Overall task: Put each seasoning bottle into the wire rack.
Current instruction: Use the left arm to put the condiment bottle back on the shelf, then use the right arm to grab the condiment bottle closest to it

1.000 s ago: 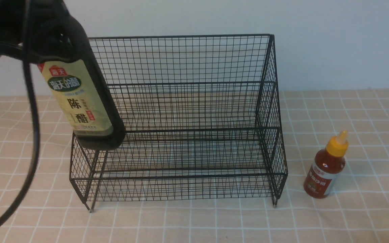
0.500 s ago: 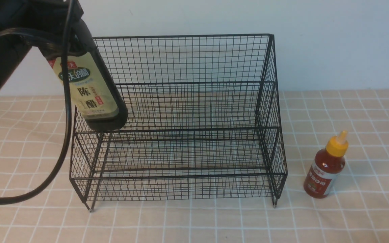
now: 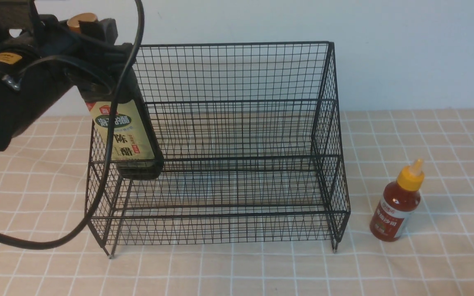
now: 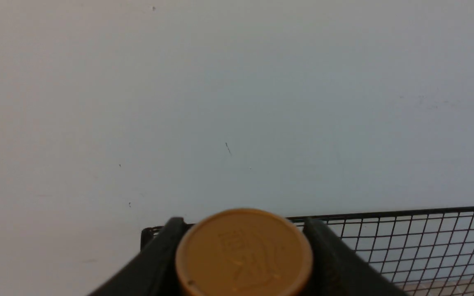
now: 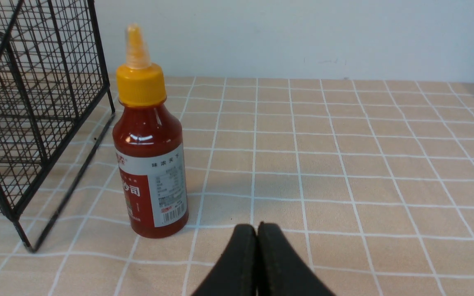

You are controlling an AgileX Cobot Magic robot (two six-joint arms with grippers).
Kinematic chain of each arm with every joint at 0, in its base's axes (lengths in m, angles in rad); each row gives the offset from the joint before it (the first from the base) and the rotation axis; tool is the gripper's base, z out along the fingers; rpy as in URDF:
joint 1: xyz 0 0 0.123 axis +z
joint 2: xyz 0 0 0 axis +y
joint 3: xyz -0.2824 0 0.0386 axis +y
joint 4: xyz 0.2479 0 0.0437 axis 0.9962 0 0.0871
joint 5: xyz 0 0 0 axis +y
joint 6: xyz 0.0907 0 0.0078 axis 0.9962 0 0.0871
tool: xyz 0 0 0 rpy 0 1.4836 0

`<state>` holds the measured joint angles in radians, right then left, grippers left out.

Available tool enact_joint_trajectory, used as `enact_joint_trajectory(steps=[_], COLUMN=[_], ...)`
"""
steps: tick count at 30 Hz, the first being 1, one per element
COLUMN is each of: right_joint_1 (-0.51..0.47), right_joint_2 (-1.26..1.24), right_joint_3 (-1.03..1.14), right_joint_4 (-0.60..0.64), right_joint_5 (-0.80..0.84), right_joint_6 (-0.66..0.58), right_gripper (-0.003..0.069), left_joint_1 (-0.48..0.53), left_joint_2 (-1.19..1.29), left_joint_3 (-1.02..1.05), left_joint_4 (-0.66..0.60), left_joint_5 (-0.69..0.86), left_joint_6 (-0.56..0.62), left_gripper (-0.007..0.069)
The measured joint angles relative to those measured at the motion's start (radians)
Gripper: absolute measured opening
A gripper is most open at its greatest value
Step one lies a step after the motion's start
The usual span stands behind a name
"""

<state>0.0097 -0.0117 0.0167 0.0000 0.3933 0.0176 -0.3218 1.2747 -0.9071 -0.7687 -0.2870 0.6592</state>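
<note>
vinegar bottle [image 3: 128, 135] clamped at neck by left gripper [image 4: 243, 246], tilted at left end of wire rack [image 3: 220, 44] | right gripper [image 5: 257, 255] jaws pressed together | red sauce bottle [image 3: 397, 205] stood beside rack

Vinegar bottle [image 3: 128, 135] hung tilted at the wire rack's [image 3: 237, 157] left end — sauce bottle [image 3: 395, 205] upright toward the desk's right edge.
</note>
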Motion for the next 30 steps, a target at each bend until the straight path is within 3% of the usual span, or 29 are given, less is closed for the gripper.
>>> enact_joint_trajectory(steps=[16,18,23,30], right_joint_1=[0.0,0.0,0.0,0.0], right_joint_2=[0.0,0.0,0.0,0.0], right_joint_3=[0.0,0.0,0.0,0.0], right_joint_4=[0.0,0.0,0.0,0.0], right_joint_5=[0.0,0.0,0.0,0.0], right_joint_6=[0.0,0.0,0.0,0.0], right_gripper=[-0.0012,-0.0012,-0.0012,-0.0012], left_joint_1=[0.0,0.0,0.0,0.0], left_joint_2=[0.125,0.125,0.11,0.068], left_joint_3=[-0.011,-0.012,-0.013,-0.025], left_joint_4=[0.006,0.008,0.014,0.024], left_joint_5=[0.088,0.099,0.24,0.381], left_joint_6=[0.008,0.008,0.041,0.045], left_gripper=[0.0311,0.0321,0.0434,0.0444])
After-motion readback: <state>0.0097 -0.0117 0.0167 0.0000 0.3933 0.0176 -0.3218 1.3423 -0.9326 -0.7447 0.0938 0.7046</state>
